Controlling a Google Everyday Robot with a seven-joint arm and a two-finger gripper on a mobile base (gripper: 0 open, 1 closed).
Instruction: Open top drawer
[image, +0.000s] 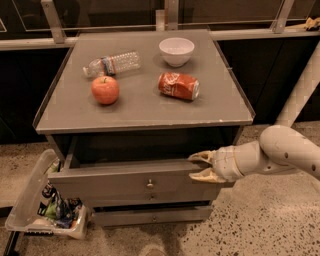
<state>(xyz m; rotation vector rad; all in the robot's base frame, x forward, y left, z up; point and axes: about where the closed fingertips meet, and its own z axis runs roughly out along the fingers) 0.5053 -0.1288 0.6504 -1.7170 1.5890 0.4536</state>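
Observation:
The top drawer (110, 182) is the wide grey front under the tabletop, with a small brass knob (149, 184) at its centre. It stands pulled out a little, with a dark gap above it. My gripper (200, 166) reaches in from the right on a white arm. Its two tan fingers (201, 156) straddle the top edge of the drawer front near its right end, one above the edge and one in front of the panel, closed on it.
On the grey cabinet top (145, 112) lie a plastic bottle (112, 64), an apple (105, 90), a white bowl (176, 51) and a red can (178, 86). A lower drawer front (150, 216) sits below. A clear bin (45, 205) of items leans at the cabinet's left.

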